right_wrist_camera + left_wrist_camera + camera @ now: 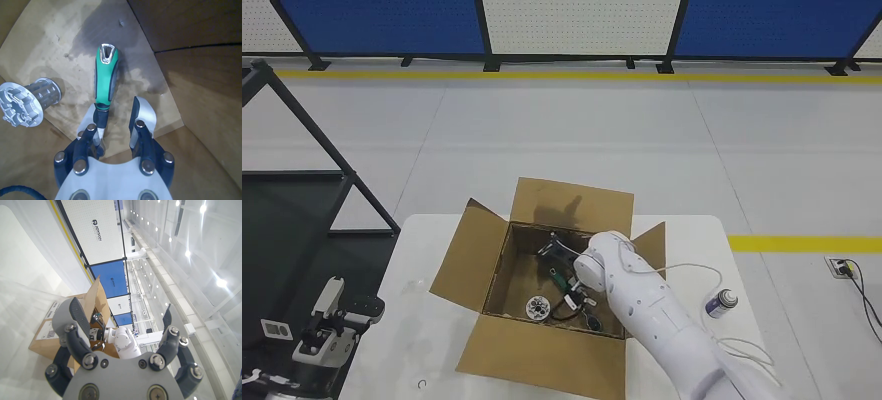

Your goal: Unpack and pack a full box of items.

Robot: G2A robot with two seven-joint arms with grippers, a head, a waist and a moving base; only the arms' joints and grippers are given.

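Note:
An open cardboard box [492, 262] stands on the white table [412, 330]. My right gripper [115, 106] is down inside it, open, just above the box floor. A green-handled tool [105, 77] lies on that floor; its dark neck rests against one finger [88, 115], with a gap to the other finger. From above, the right gripper [560, 262] sits over the tool [565, 284]. A ribbed metal cylinder with a flange [24, 102] lies beside the tool. My left gripper [122, 307] is open and holds nothing, off the table's left edge, pointing upward.
A spray can [723, 302] stands on the table right of the box. The box flaps [572, 205] are folded outward on all sides. A cable [697, 270] runs along the right arm. A black frame [317, 140] stands to the left of the table.

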